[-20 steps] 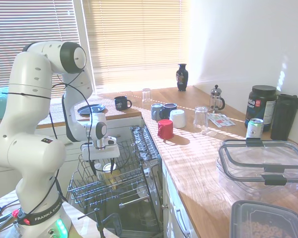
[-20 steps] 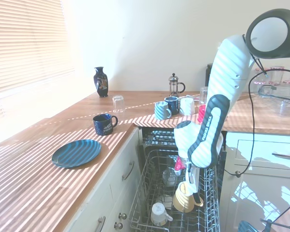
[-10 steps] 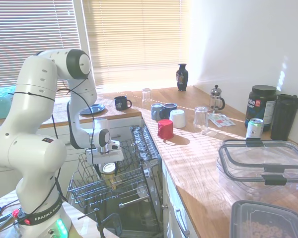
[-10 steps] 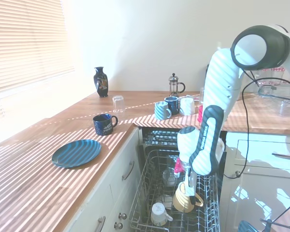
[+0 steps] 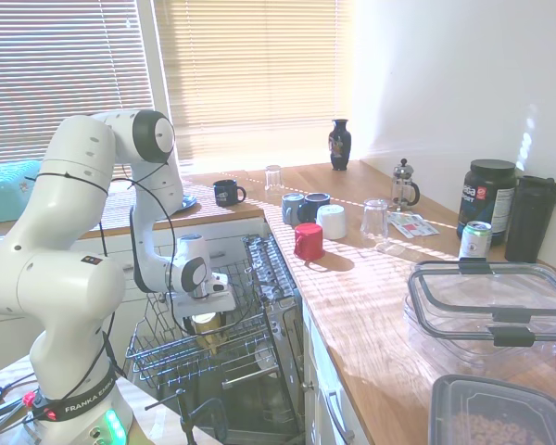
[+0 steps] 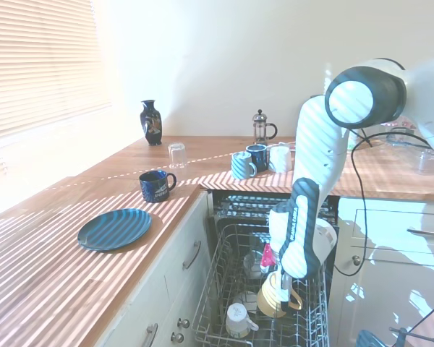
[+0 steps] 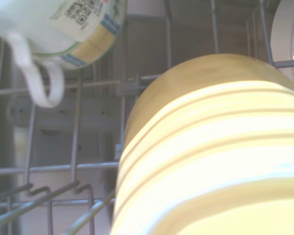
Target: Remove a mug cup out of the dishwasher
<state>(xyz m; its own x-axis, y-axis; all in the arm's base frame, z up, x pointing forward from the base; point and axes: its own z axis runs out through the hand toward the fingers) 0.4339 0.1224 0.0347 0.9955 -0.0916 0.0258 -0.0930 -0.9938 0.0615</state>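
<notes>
In the first exterior view the gripper (image 5: 202,313) hung low over the yellow mug (image 5: 205,326) in the rack (image 5: 167,357) of the open dishwasher (image 5: 259,371), its fingers hidden, so I could not tell whether the jaws had closed. In the second exterior view the mug (image 6: 273,298) stood upright mid-rack, a dark finger seemingly at its rim; a firm grip and straight lift would probably clear the wires. The wrist view was filled by the mug's (image 7: 210,152) blurred wall, cut off below, with a white mug (image 7: 63,29) beside it.

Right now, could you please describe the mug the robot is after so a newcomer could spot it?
Look into the open dishwasher under the wooden counter, at its pulled-out wire rack. Directly beneath the gripper sits the mug cup, plain yellow, unlike the white mug beside it.
</notes>
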